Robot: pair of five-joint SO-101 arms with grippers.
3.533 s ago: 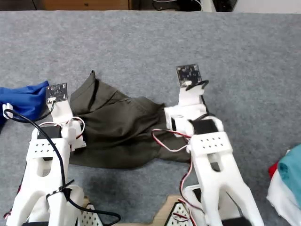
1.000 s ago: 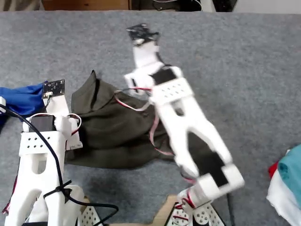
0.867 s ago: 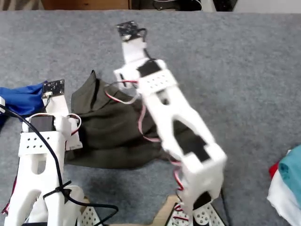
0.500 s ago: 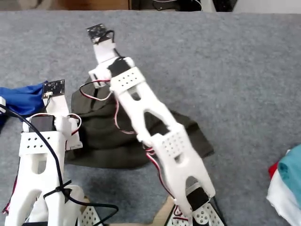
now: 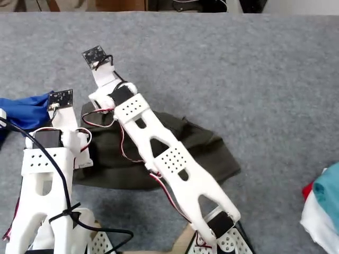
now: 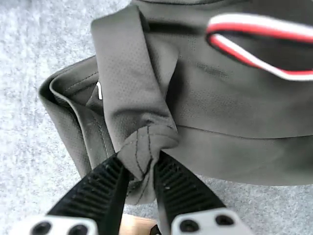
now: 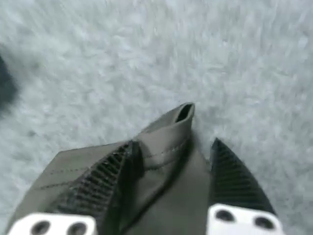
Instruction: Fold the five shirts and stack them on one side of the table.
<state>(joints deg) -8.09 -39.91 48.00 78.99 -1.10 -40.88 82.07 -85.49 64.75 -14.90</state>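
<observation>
Olive shirt (image 5: pixel 204 151) lies half folded on the left side of the bench (image 5: pixel 254 63), the left gripper (image 6: pixel 142 166) with fingers clenched on its bunched edge, the right gripper (image 7: pixel 173 147) with fingers spread around a corner; next, probably, the right one closes and lifts it while the left holds on.

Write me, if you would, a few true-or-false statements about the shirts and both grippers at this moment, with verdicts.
1. The left gripper is shut on a fold of the dark olive shirt. True.
2. The blue shirt lies at the table's right edge. False: it lies at the left edge, beside the left arm.
3. The right gripper is at a corner of the dark olive shirt, with fabric between its open jaws. True.
4. The table has a bare wooden top. False: its surface is a grey, carpet-like covering.
5. A pile of teal, white and red clothes sits at the right edge. True.
</observation>
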